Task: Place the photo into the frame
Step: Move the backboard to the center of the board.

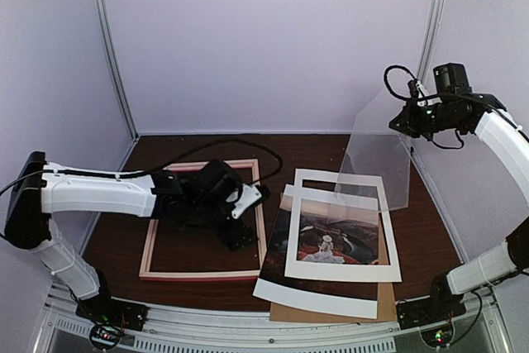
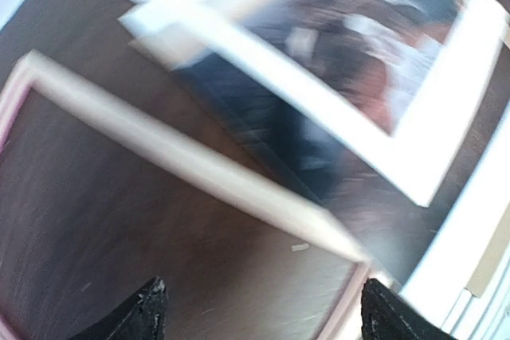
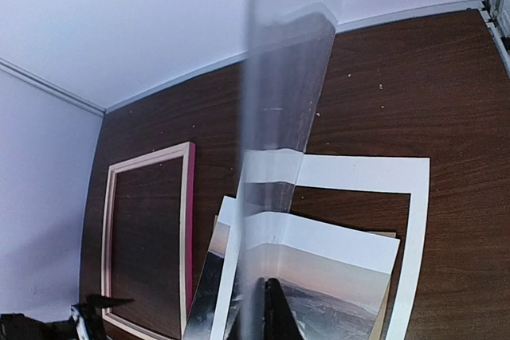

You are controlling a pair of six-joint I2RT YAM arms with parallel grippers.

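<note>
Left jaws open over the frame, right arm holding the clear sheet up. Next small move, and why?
Probably lift the left gripper away from the frame: its jaws hang open over the empty frame, while the right gripper holds the clear sheet aloft, likely to be laid in first.

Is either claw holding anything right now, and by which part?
The right claw pinches a clear sheet by its top edge, holding it up in the air. The left claw hangs open over the frame, holding nothing.

The thin pink frame lies flat and empty, pale back edges up. The dark landscape photo lies flat at its three o'clock, slightly skewed.
</note>
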